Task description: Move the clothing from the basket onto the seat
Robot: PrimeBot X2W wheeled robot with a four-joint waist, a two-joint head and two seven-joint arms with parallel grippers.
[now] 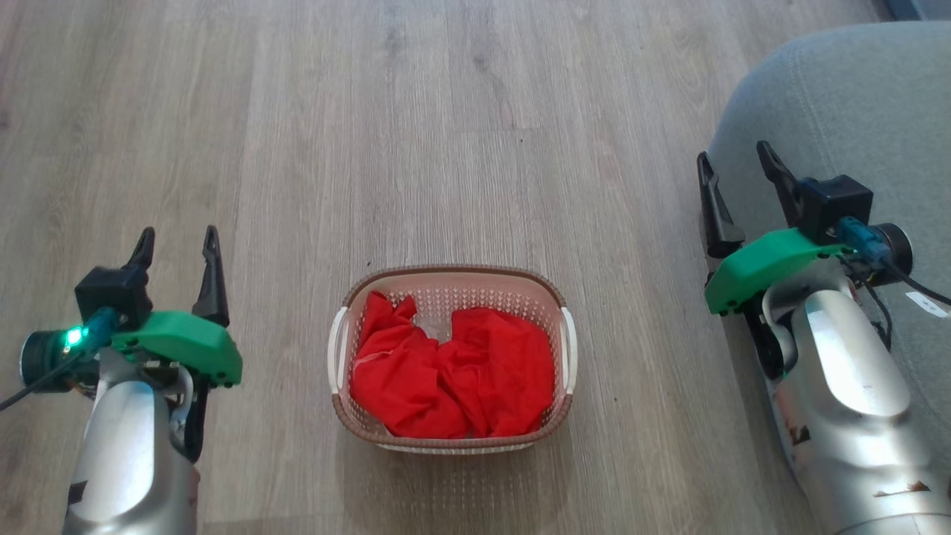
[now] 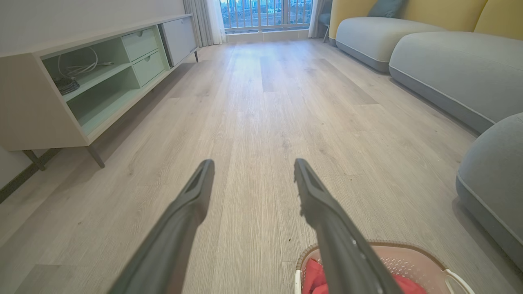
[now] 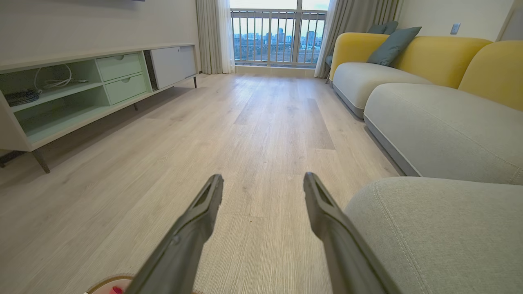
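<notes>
Basket (image 1: 453,272) stood on the wood floor (image 1: 446,111), centred in the head view, between the 2 arms. Clothing (image 1: 453,371) lay bunched inside it in 2 red heaps, covering most of the bottom; a pale patch of perforated plastic showed between them at the far side. None of it lay on the seat (image 1: 854,96).

The seat was at the head view's right edge, rounded corner toward the basket, with a strip of bare floor between the 2.

Left fingers (image 1: 211,282) were spread wide with nothing between them, well to the basket's left and clear of it. In the left wrist view the left fingers (image 2: 192,200) pointed along the open floor; the basket rim (image 2: 402,244) and a bit of clothing (image 2: 312,273) sat at the bottom edge, partly behind 1 finger.

Right fingers (image 1: 715,208) were likewise spread wide and held nothing, at the seat's near corner: 1 finger lined up with the cushion's edge, the other over grey fabric. Contact with the cushion could not be judged. In the right wrist view the right fingers (image 3: 327,208) pointed down the room, the seat (image 3: 441,228) just beside them on the right.

Beyond: a low cabinet (image 3: 81,94) along the left wall, a yellow-backed sofa (image 3: 429,53) on the right, and a window (image 3: 278,36) at the far end.
</notes>
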